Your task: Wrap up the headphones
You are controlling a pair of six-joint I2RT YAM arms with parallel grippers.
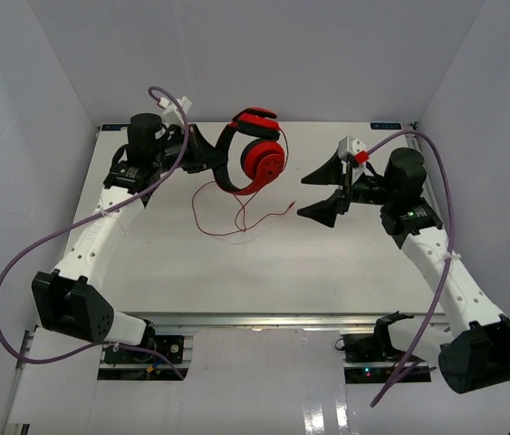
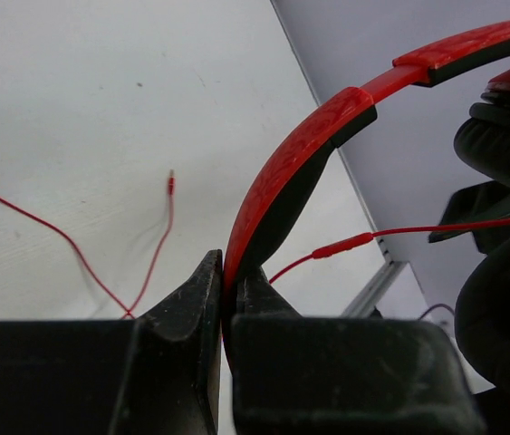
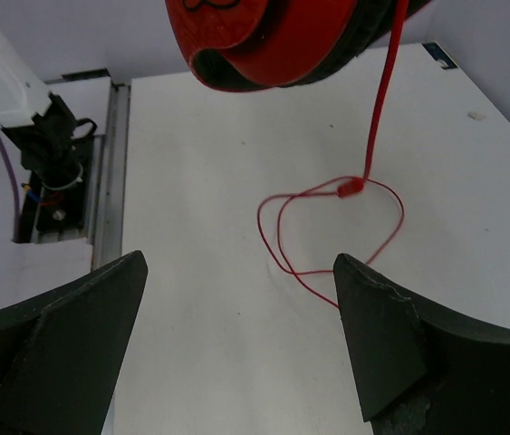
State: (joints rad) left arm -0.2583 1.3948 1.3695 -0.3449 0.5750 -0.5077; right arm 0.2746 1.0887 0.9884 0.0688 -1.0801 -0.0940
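The red headphones [image 1: 256, 156] hang above the table at the back centre. My left gripper [image 1: 211, 161] is shut on their black-and-red headband [image 2: 291, 172], which runs up between the jaws in the left wrist view. The thin red cable [image 1: 227, 213] hangs from the ear cups and loops loosely on the table; its plug end [image 2: 171, 182] lies on the surface. My right gripper [image 1: 307, 196] is open and empty, just right of the headphones. In the right wrist view the ear cup [image 3: 273, 41] is above and the cable loop [image 3: 327, 227] lies beyond the open jaws.
White walls enclose the table [image 1: 345, 272] at the back and sides. Thick purple robot cables [image 1: 19, 263] arc beside both arms. A metal rail [image 1: 264, 322] runs along the near edge.
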